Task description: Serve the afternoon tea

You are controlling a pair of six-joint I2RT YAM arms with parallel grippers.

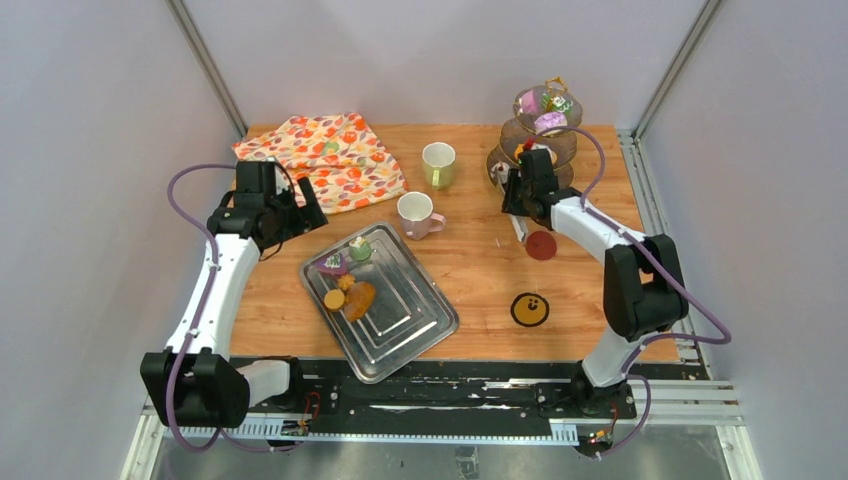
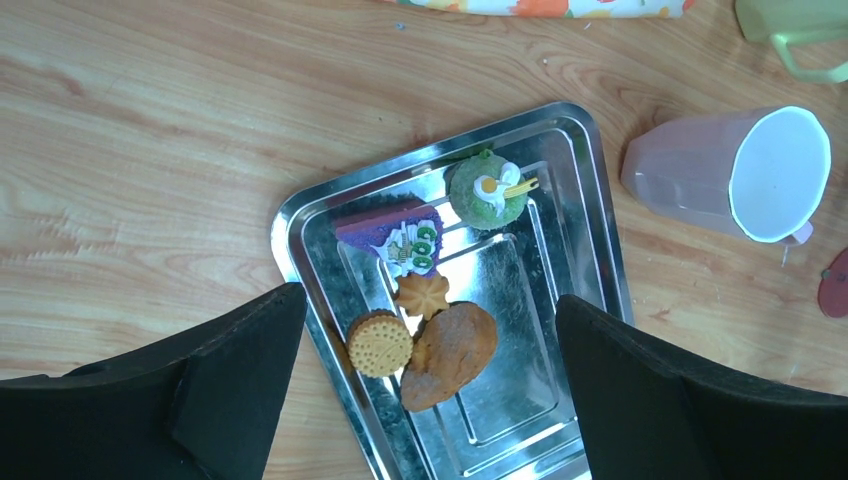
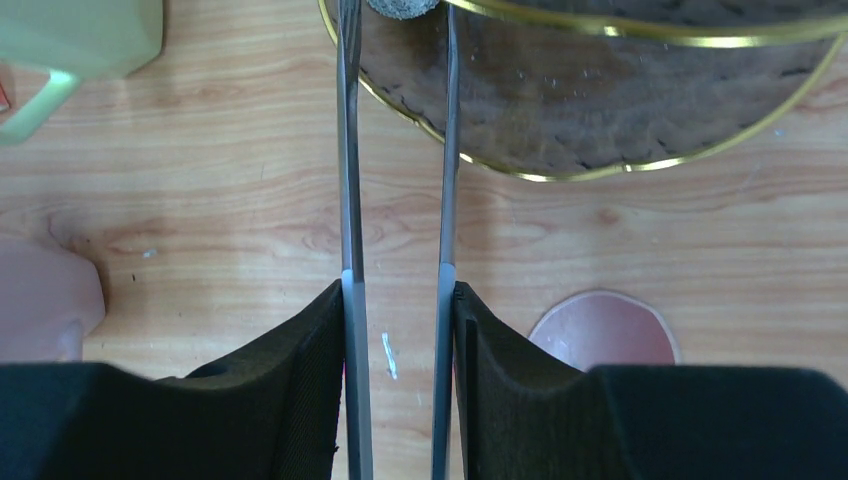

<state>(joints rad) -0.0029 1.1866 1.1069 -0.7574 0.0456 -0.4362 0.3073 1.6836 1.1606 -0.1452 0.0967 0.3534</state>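
Observation:
Several pastries lie on the metal tray: a purple cake, a green cake, a round cookie, a flower cookie and a brown pastry. My left gripper hangs open above them, holding nothing. My right gripper is shut on the metal tongs. The tong tips reach the bottom plate of the tiered stand, with a small grey thing between them. More pastries sit on the top tier. The pink mug and the green mug stand mid-table.
An orange floral cloth lies folded at the back left. A red coaster sits just under my right arm, and a yellow-and-black coaster lies nearer the front. The pink mug stands close to the tray's far corner.

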